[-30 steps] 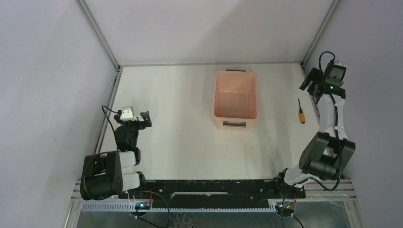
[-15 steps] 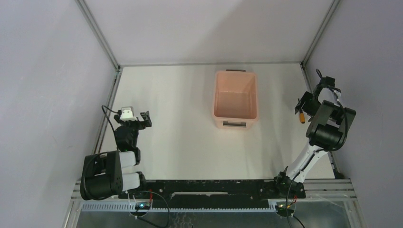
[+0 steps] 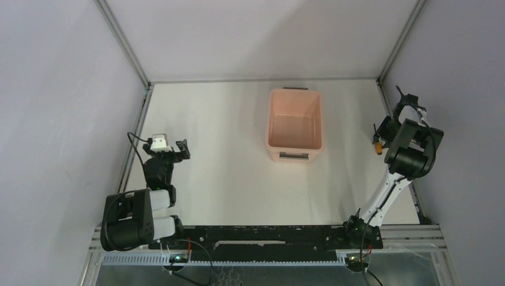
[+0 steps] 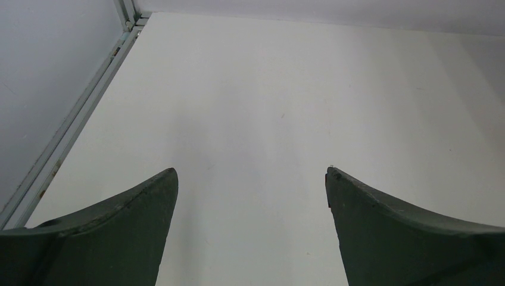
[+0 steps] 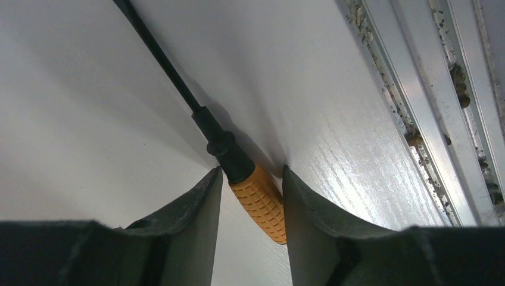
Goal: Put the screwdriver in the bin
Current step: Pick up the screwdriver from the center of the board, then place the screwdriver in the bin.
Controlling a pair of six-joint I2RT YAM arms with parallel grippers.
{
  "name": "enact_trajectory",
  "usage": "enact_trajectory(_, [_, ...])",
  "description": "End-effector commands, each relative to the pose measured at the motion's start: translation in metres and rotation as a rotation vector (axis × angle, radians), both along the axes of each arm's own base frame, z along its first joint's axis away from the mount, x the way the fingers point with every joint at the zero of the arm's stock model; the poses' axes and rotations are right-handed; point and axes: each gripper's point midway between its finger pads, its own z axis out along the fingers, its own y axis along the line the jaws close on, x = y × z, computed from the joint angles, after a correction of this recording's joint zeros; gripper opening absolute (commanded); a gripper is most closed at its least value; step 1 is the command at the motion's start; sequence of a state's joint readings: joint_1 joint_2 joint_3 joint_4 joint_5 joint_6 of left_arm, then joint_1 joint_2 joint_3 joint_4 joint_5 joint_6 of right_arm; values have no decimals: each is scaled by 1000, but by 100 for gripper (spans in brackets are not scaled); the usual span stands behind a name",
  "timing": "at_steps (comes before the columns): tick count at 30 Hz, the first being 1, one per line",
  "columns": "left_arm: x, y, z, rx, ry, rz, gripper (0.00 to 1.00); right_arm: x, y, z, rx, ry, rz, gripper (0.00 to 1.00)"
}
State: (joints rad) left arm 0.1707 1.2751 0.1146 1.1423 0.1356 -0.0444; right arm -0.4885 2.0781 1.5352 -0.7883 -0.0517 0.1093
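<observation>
Your left gripper (image 4: 250,173) well left of the bin (image 3: 295,128), jaws spread over the table (image 4: 268,89), the screwdriver (image 5: 259,202) lying on the table right of the bin, your right gripper (image 5: 250,173) down over it, jaws open around its orange handle.

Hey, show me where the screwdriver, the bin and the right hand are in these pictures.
screwdriver (image 5: 260,205): right wrist view, on the orange handle.
bin (image 3: 295,128): top external view, on its bare inner floor.
right hand (image 5: 251,171): right wrist view, midway between its fingertips, which flank the handle.
</observation>
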Motion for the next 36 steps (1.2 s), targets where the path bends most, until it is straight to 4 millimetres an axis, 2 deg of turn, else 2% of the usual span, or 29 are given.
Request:
enact_trajectory(1, [7, 1, 21, 17, -64, -9, 98, 7, -2, 2, 2, -1, 1, 44])
enact_trajectory(7, [7, 1, 21, 18, -65, -7, 98, 10, 9, 5, 41, -6, 21, 15])
enact_trajectory(10, [7, 1, 21, 17, -65, -8, 98, 18, 17, 19, 61, -47, 34, 8])
enact_trajectory(13, [7, 1, 21, 17, -65, -7, 98, 30, 26, 44, 104, -130, 23, 5])
enact_trajectory(19, [7, 1, 21, 17, -64, -9, 98, 62, 55, 119, 260, -374, -12, 2])
enact_trajectory(27, [7, 1, 21, 17, -64, -7, 98, 110, 96, 248, 469, -668, -57, 0])
enact_trajectory(29, [6, 1, 21, 16, -63, -7, 98, 120, 108, 275, 512, -702, -61, 0])
enact_trajectory(32, [7, 1, 21, 17, -64, -8, 98, 131, 133, 313, 566, -756, -23, 0])
enact_trajectory(34, [6, 0, 20, 17, -63, -9, 98, 136, 159, 340, 591, -799, 33, 0])
enact_trajectory(36, [6, 0, 21, 17, -64, -7, 98, 138, 184, 358, 604, -823, 76, 0])
